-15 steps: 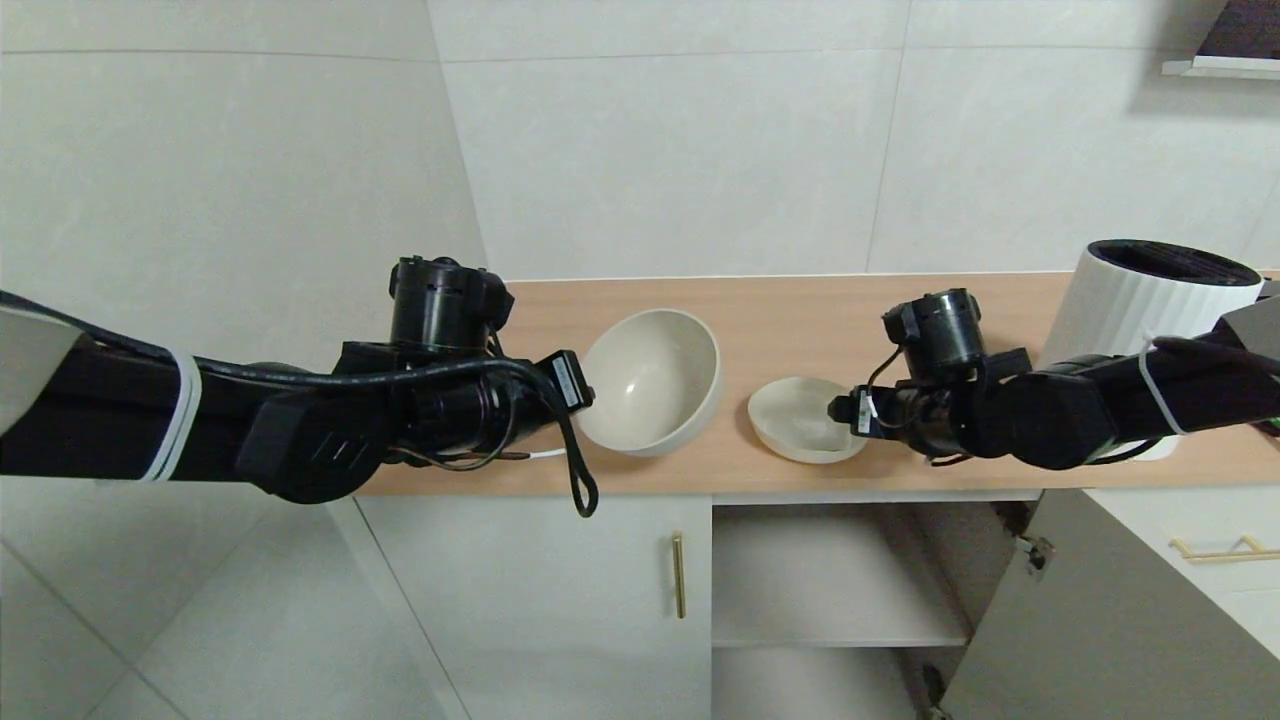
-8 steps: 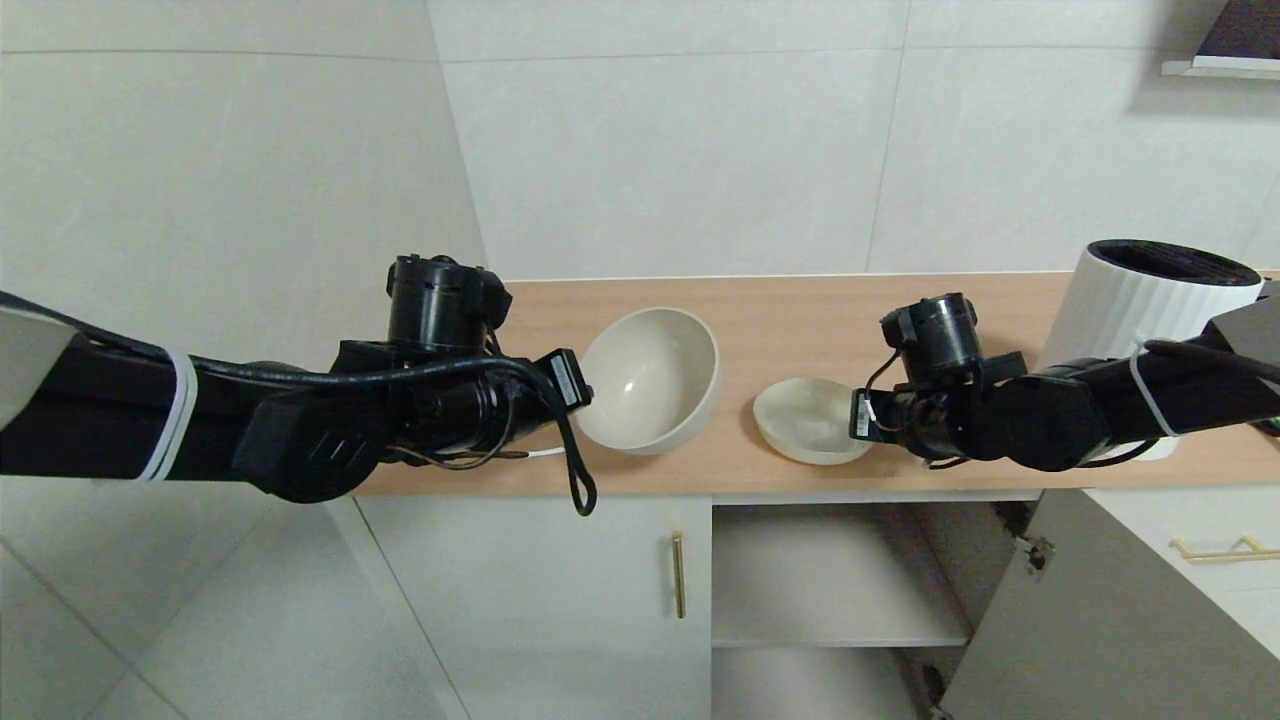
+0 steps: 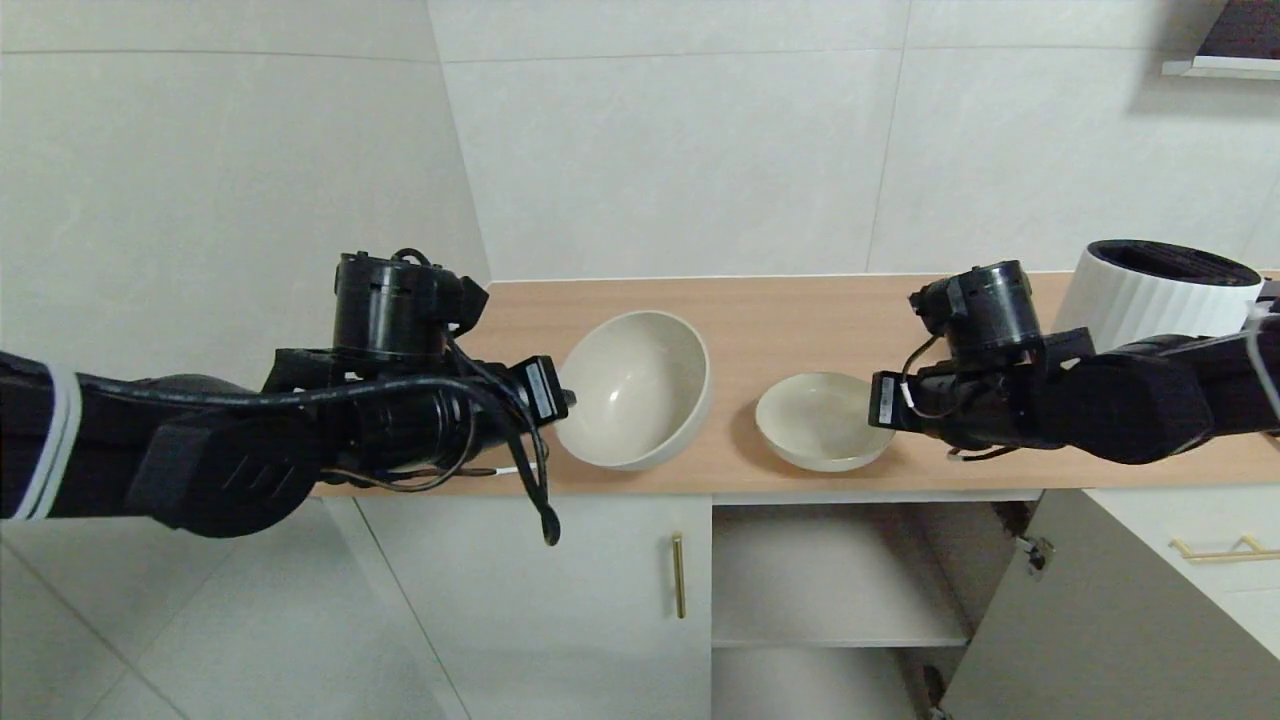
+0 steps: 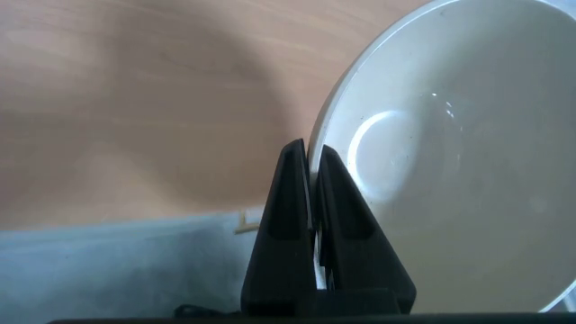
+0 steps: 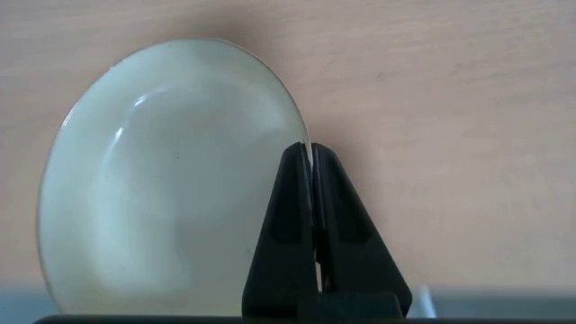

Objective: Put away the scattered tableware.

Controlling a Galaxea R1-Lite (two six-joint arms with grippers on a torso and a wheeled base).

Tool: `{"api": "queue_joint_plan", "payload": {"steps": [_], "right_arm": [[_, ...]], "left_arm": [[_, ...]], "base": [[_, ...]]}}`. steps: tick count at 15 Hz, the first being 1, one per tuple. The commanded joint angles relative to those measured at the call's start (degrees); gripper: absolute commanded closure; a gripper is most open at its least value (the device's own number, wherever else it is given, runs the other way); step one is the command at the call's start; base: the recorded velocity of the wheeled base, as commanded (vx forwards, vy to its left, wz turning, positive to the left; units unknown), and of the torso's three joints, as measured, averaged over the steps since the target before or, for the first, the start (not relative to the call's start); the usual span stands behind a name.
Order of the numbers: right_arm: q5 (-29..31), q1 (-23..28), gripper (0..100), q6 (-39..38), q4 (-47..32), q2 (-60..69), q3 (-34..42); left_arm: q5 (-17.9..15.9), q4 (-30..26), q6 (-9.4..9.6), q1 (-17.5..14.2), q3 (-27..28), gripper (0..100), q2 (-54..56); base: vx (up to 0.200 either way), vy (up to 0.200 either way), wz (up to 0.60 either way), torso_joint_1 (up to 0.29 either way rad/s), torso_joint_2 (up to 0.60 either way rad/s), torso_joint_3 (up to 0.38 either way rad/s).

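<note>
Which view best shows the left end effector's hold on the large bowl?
Left wrist view: the left end effector pinches the large bowl's rim up close. The head view shows the whole bowl, tilted, from afar; the right wrist view frames the small dish.

The large bowl (image 3: 640, 385) and the small dish (image 3: 822, 418) are coloured plain cream. The counter (image 3: 800, 320) is patterned with light wood grain. The ribbed container (image 3: 1150, 300) is finished in white, the cabinet handle (image 3: 678, 575) in gold.

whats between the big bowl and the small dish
Nothing: only bare countertop separates the big bowl and the small dish, seen in the head view.
</note>
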State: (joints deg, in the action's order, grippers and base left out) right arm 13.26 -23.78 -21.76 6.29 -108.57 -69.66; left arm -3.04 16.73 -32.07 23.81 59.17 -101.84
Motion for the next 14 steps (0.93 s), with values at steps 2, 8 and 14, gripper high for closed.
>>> {"api": "queue_joint_plan", "payload": {"steps": [2,8,14], "right_arm": [[-5.97,0.32,100,0.05,-3.57,12.94,5.50],[-16.87,2.78,100,1.02,-7.17,22.17,16.48],[-17.39,4.10,100,4.97,-7.17,20.33,18.77]], "left_arm": [[-1.01,0.06,2.81,0.01,-5.38,100,7.01],[-8.65,0.06,3.16,0.19,-12.50,100,9.38],[-8.57,0.06,4.74,2.65,-14.26,100,7.71]], "base": [[0.000,0.000,0.00,0.000,0.00,0.000],[0.000,0.000,0.00,0.000,0.00,0.000],[-0.033,0.000,0.00,0.001,0.00,0.001]]}}
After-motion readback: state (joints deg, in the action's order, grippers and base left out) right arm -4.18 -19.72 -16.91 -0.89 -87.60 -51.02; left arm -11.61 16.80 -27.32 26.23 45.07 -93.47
